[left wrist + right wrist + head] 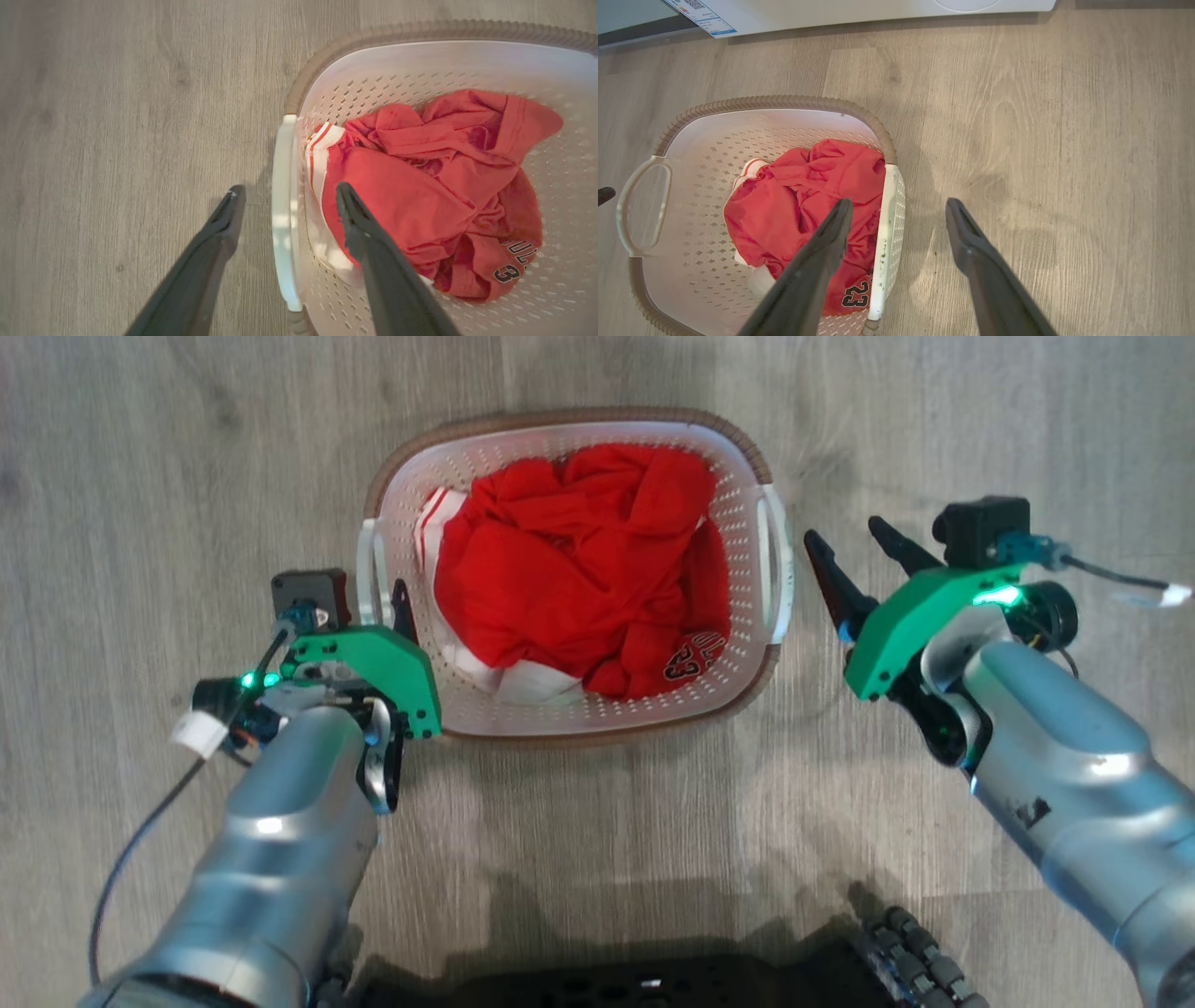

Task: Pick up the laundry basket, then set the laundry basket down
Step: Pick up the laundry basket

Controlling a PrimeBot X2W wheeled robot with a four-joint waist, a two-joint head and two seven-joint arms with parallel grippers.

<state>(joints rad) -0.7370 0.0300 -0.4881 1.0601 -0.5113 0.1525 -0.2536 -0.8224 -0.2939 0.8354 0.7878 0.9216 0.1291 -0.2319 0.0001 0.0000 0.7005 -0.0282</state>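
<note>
The laundry basket (pixel 560 422) stands on the wood floor, white and perforated with a brown rim band, and holds a crumpled red jersey (pixel 579 560). My left gripper (pixel 383 595) is open at the basket's left handle (pixel 282 210). In the left wrist view its fingers straddle that handle, one outside over the floor and one inside over the jersey (pixel 420 186). My right gripper (pixel 845 532) is open just right of the right handle (pixel 777 569), apart from it. In the right wrist view, the right gripper (pixel 899 203) frames that handle (pixel 885 224) from above.
A white appliance front (pixel 878 9) runs along the floor beyond the basket (pixel 784 100). My dark base (pixel 653 985) sits at the near edge. Bare wood floor (pixel 597 831) surrounds the basket (pixel 327 46) on every side.
</note>
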